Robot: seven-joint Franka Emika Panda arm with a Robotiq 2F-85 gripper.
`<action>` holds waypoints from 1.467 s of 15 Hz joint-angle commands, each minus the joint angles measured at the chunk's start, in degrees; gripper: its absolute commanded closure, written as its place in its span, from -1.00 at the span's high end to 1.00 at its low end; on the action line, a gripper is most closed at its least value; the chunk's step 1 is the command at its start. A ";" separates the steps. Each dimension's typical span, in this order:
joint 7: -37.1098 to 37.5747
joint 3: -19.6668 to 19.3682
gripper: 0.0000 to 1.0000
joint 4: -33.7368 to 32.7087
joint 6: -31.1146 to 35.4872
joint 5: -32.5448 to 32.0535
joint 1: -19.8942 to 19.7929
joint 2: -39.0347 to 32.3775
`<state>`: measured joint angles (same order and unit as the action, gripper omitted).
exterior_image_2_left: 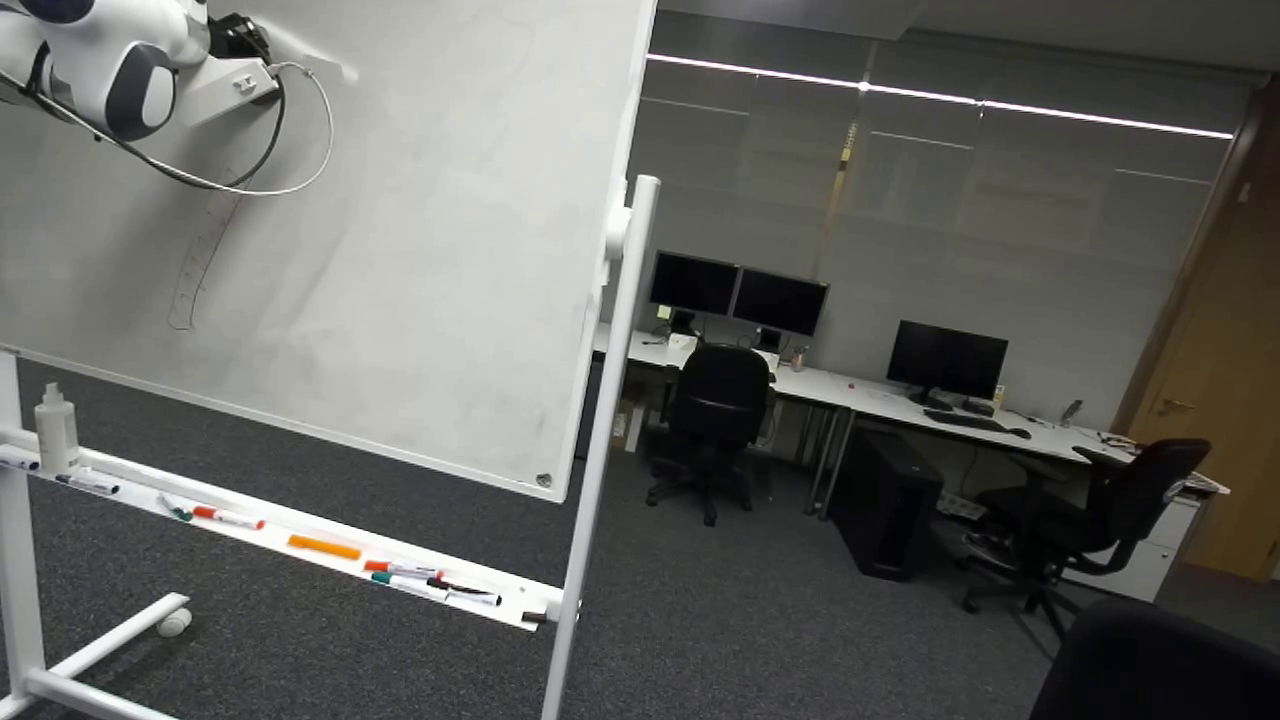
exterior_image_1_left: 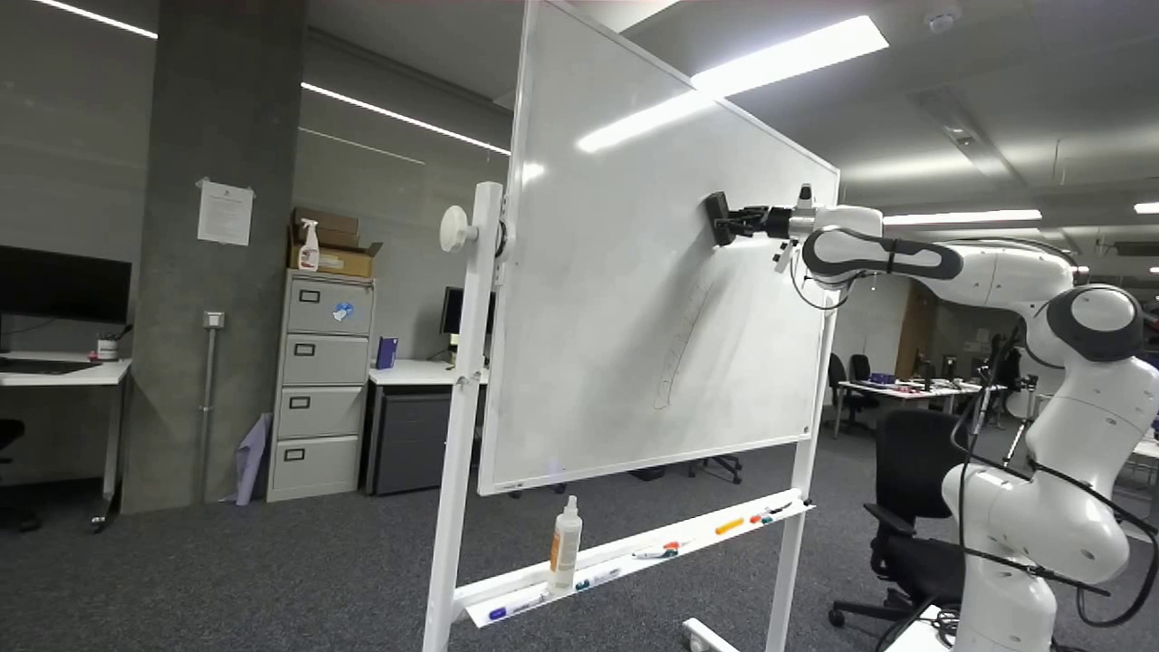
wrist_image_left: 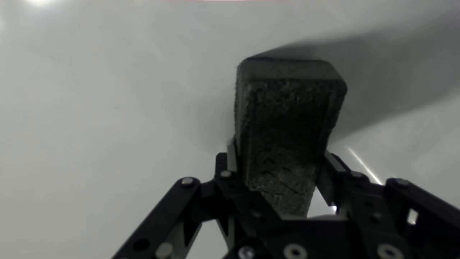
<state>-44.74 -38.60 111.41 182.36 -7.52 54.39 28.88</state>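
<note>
I've got the gripper [wrist_image_left: 278,162] pinched on an eraser [wrist_image_left: 291,108]
Right of centre in an exterior view, by the board [exterior_image_1_left: 589,317] — faint scribble [exterior_image_1_left: 683,349] lower down.

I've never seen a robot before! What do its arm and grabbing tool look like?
The glossy white, rounded, segmented arm has dark grey trim around its joints. A black cable and a thinner white cable loop loosely beside it. Its black, two-fingered mechanical tool has angular hinged links with silvery round screw heads. No lettering is readable.
</note>
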 commanded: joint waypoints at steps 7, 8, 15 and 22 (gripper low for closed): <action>-0.14 0.40 -0.40 3.92 1.08 -0.58 -1.09 0.81; -0.12 0.94 -0.40 5.79 1.20 -0.80 -1.61 1.42; 0.36 6.03 -0.40 21.27 4.68 -2.03 -7.29 4.31; 0.90 16.94 -0.40 24.60 6.41 -1.82 -25.75 1.67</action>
<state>-44.68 -26.49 135.45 187.05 -8.45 37.11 30.94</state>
